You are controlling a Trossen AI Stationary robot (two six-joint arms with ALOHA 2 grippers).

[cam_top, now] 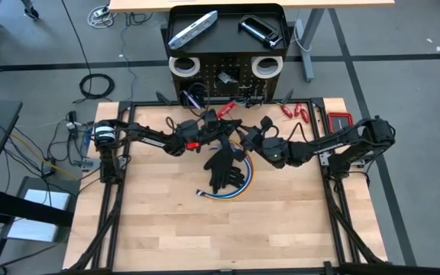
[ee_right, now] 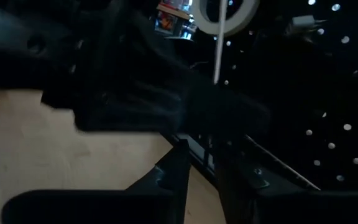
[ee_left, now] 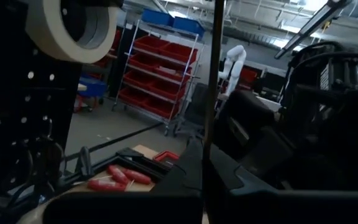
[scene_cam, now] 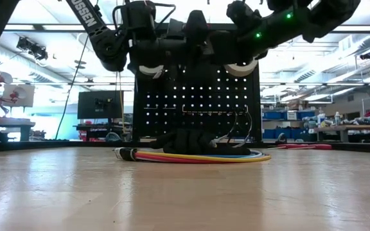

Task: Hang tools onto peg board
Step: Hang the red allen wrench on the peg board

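The black peg board (cam_top: 228,76) stands at the table's far edge. Two white tape rolls (cam_top: 183,66) (cam_top: 266,66) hang on it. A silver-grey flat bar (cam_top: 193,29) and a black clamp (cam_top: 260,29) lie in its top tray. My left gripper (cam_top: 218,131) and right gripper (cam_top: 249,140) meet in front of the board, raised above the table. A thin metal rod (ee_left: 215,74) runs between the left fingers. The same kind of rod (ee_right: 217,56) rises in line with the right fingers. Red-handled tools (cam_top: 295,111) lie by the board's right foot. My left gripper (ee_left: 205,186) is shut on the thin rod, pinched between its two fingers at a point along its length (ee_left: 207,155). The rod crosses the fingers and is clear of the table. My right gripper (ee_right: 207,168) has its fingers nearly together under the rod's silver length (ee_right: 215,74). A dark body in front hides the place of contact.
Black gloves (cam_top: 226,168) lie on a coiled multicoloured cable (cam_top: 231,189) at mid-table, just near of both grippers. A red box (cam_top: 340,120) sits at the far right corner. Bare wood spreads across the near half of the table (cam_top: 220,237).
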